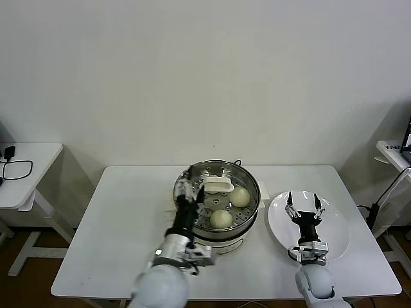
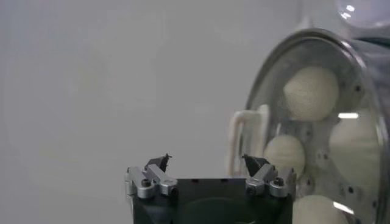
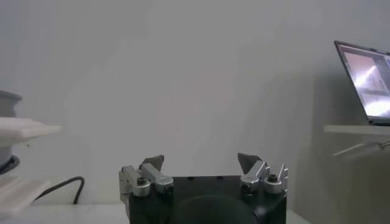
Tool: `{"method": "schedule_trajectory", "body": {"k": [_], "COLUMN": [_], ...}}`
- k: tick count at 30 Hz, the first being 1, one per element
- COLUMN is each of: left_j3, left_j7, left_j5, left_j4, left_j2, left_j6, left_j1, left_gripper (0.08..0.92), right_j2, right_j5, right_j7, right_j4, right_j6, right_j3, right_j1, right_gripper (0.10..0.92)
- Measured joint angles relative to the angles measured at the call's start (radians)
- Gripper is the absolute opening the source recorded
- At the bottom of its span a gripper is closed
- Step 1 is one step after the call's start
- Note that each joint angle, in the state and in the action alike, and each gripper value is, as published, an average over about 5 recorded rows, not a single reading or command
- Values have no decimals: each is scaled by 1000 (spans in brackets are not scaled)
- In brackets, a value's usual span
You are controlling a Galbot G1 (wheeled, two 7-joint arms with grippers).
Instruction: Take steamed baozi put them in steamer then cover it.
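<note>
Now sits on the steamer (image 1: pixel 218 224), at the middle of the table (image 1: pixel 122 224): the cover (image 1: pixel 204 173), clear glass in a metal rim, with the white oblong handle (image 1: pixel 218 186) at its centre, seemingly settled on the pot's rim. Shows through the glass the steamed baozi (image 1: pixel 221 219): two plain in the head view, one near and one farther right, more of them visible in the left wrist view. Looks rigid, fairly weighty and breakable, with slick glass, so best taken by the handle only and never by the rim. Baozi likely soft and light, easily dented by a hard pinch. Hovers just left of the handle, over the pot's left edge: the left gripper (image 1: pixel 187 196), fingers spread apart and holding nothing, clear of the handle as the left wrist view shows. Waits to the right, over the white plate (image 1: pixel 337 247) that bears no bun: the right gripper (image 1: pixel 303 208), fingers likewise spread wide and holding nothing. By appearances nearly finished, pending only the left arm's retreat.
</note>
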Motion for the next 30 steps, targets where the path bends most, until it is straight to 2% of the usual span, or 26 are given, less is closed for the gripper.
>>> {"method": "schedule_trajectory", "body": {"k": [5, 11, 20, 30], "left_j3": [-176, -357, -506, -569], "left_j7": [-136, -209, -214, -181], "left_j5": [-331, -697, -1012, -1160], "left_j4": [12, 107, 234, 315], "left_j2": [29, 54, 59, 59], "left_j6": [-119, -297, -486, -589], "left_j1": [43, 69, 129, 180], "left_gripper": [823, 823, 823, 823], "right_j2": [-15, -31, -42, -45], "right_j5": [34, 72, 103, 111], "right_j7": [-14, -37, -56, -60], "right_j4": [20, 39, 50, 61], "right_j6": [-22, -34, -38, -41], "right_j3": [-8, -13, -8, 2], "right_j1": [-17, -35, -69, -96], "right_gripper": [823, 823, 823, 823]}}
